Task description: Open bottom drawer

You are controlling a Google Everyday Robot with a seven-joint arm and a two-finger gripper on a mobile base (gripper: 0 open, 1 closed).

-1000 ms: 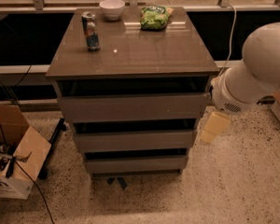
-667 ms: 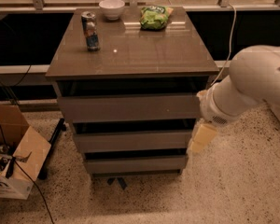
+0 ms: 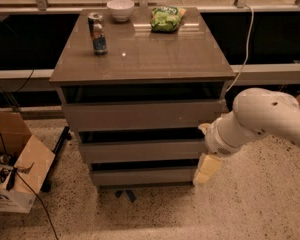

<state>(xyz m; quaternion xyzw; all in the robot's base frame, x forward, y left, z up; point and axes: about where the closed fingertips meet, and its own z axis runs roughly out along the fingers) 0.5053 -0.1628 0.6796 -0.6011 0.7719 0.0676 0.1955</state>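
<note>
The bottom drawer (image 3: 142,176) is the lowest of three taupe-grey fronts in the cabinet, flat and handleless. Its front sits in line with the fronts above and a dark gap shows over it. My gripper (image 3: 207,170) hangs from the white arm (image 3: 260,119) at the drawer's right end, its cream finger (image 3: 208,168) pointing down beside the drawer's right edge. Whether it touches the drawer front is not clear.
The cabinet top (image 3: 150,49) holds a can (image 3: 97,33), a white bowl (image 3: 121,9) and a green snack bag (image 3: 167,18). An open cardboard box (image 3: 15,169) with cables stands on the floor at the left. Speckled floor lies in front and to the right.
My arm has swung left and down, bringing the gripper from beside the middle drawer to the right end of the bottom drawer. The drawers have not moved.
</note>
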